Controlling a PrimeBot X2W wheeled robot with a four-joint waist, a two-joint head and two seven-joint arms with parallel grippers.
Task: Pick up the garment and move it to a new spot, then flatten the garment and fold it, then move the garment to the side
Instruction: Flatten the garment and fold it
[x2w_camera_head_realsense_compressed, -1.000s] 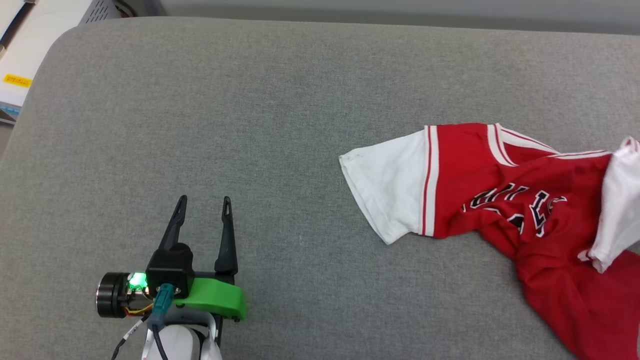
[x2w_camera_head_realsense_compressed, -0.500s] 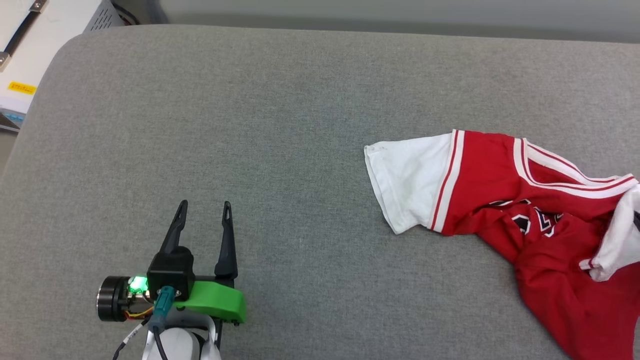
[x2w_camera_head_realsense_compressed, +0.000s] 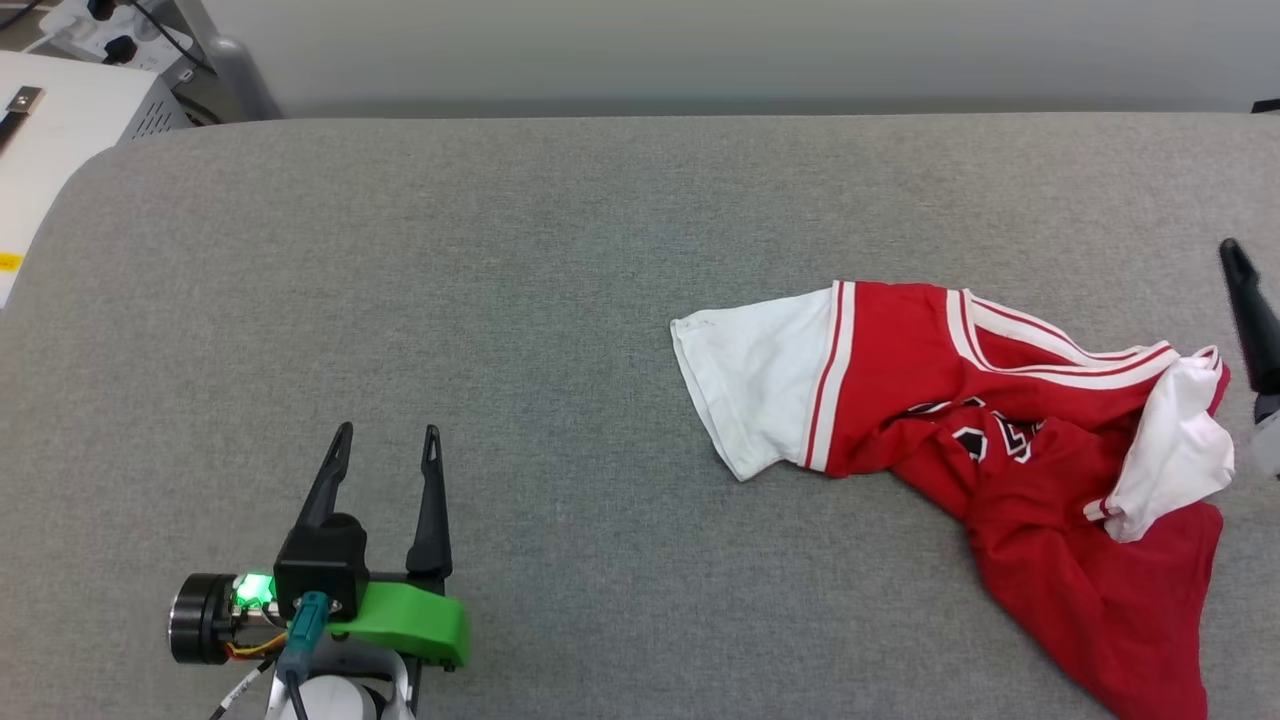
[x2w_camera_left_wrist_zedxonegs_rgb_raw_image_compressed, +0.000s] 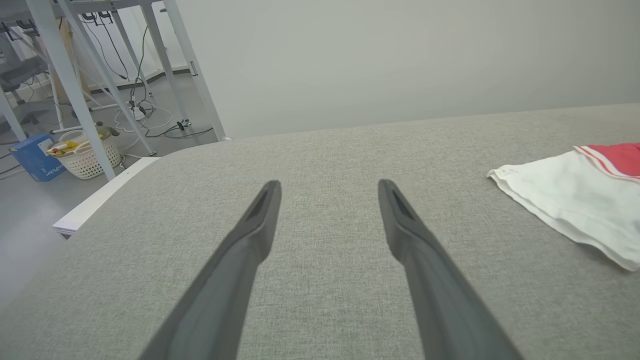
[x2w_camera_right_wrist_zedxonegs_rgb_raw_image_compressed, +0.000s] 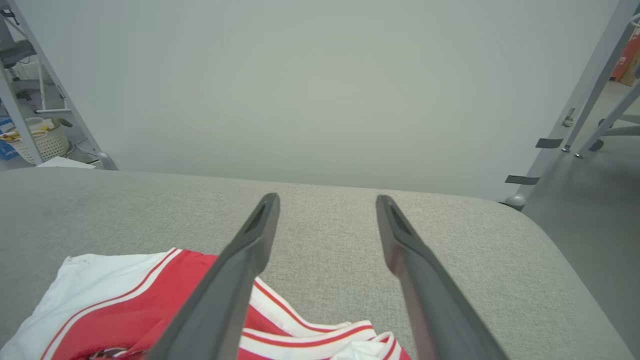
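Now, head view: left tool (x2w_camera_head_realsense_compressed: 388, 430) spread apart, empty, near-left over the table (x2w_camera_head_realsense_compressed: 560, 250); garment (x2w_camera_head_realsense_compressed: 890, 390) crumpled at right, well apart | left wrist view: garment (x2w_camera_left_wrist_zedxonegs_rgb_raw_image_compressed: 570, 200) lies right of the fingers (x2w_camera_left_wrist_zedxonegs_rgb_raw_image_compressed: 250, 240) | right wrist view: right tool (x2w_camera_right_wrist_zedxonegs_rgb_raw_image_compressed: 325, 200) released, empty, garment (x2w_camera_right_wrist_zedxonegs_rgb_raw_image_compressed: 150, 305) to its left.

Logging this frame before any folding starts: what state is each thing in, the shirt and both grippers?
garment: crumpled and unfolded, lying loose on the grey padded surface, held by nothing.
left gripper: open, empty, well apart from the garment.
right gripper: open, empty, fingers near the garment's right end.
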